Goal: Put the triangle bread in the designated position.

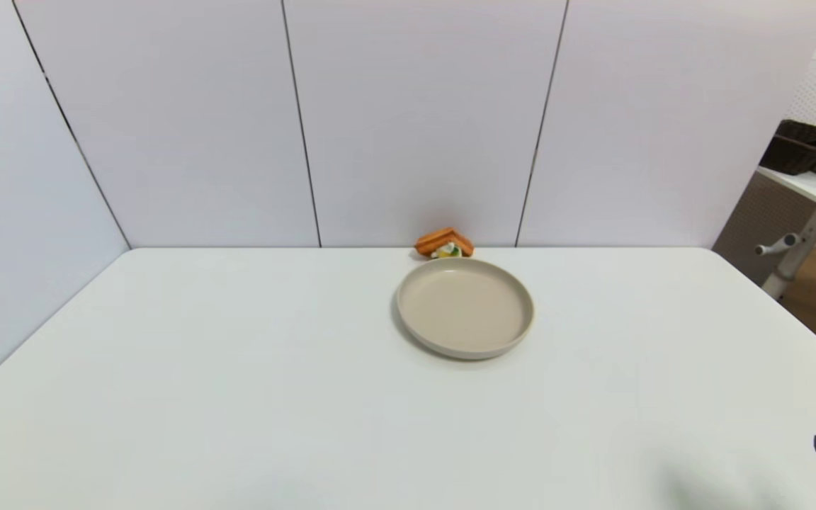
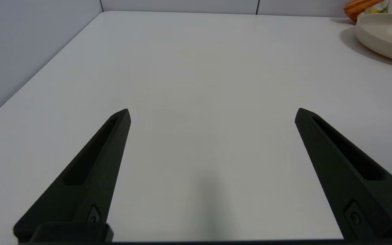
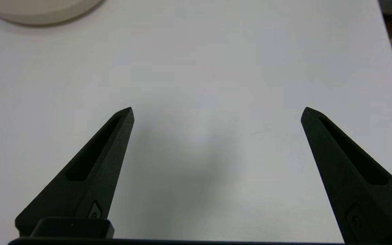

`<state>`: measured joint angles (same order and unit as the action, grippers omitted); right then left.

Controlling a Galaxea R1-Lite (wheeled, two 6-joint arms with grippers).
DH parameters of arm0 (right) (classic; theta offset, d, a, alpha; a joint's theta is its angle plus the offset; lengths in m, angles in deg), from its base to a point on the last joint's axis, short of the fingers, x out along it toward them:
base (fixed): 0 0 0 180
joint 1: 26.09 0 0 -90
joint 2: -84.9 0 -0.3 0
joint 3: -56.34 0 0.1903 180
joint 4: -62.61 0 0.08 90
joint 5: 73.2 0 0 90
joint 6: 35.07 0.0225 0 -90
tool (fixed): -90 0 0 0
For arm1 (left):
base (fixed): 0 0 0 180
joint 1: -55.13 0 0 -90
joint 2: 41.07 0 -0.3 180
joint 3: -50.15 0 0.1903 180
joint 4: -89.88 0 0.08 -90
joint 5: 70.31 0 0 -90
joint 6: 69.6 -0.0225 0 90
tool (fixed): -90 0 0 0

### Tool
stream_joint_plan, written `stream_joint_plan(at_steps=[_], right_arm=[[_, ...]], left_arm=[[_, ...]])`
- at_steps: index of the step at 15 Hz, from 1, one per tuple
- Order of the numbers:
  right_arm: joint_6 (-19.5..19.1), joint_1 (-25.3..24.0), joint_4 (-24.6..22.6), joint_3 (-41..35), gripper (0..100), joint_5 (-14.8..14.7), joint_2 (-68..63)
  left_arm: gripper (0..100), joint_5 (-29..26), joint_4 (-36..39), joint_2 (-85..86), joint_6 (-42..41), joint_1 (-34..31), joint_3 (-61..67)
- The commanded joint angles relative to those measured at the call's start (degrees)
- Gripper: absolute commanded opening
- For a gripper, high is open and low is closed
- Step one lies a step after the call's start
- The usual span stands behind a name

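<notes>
Head view shows the triangle bread (image 1: 444, 242), an orange-brown ridged wedge with white and yellow topping, against the back wall, just behind the round, smooth beige plate (image 1: 465, 309). Left gripper (image 2: 212, 114) and right gripper (image 3: 217, 112) hover spread wide, holding nothing, over the matte white table (image 1: 238, 368).

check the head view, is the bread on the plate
No, the bread sits on the table just behind the plate, against the back wall, and the plate holds nothing.
</notes>
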<state>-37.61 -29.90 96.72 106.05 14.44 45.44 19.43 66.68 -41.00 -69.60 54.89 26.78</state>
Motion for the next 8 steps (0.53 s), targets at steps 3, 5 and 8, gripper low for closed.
stream_joint_plan(at_steps=[3, 5, 8], right_arm=[[-2.5, 0.5, -9.9, -19.7, 100, 3.9, 24.0], [-3.2, 0.6, -16.3, -26.0, 100, 4.3, 24.2], [-3.3, 2.8, -14.0, -26.3, 100, 5.6, 29.4]], left_arm=[[100, 0.0, 0.1, 0.0, 0.0, 0.0, 0.0], [100, 0.0, -0.1, 0.0, 0.0, 0.0, 0.0], [100, 0.0, 0.1, 0.0, 0.0, 0.0, 0.0]])
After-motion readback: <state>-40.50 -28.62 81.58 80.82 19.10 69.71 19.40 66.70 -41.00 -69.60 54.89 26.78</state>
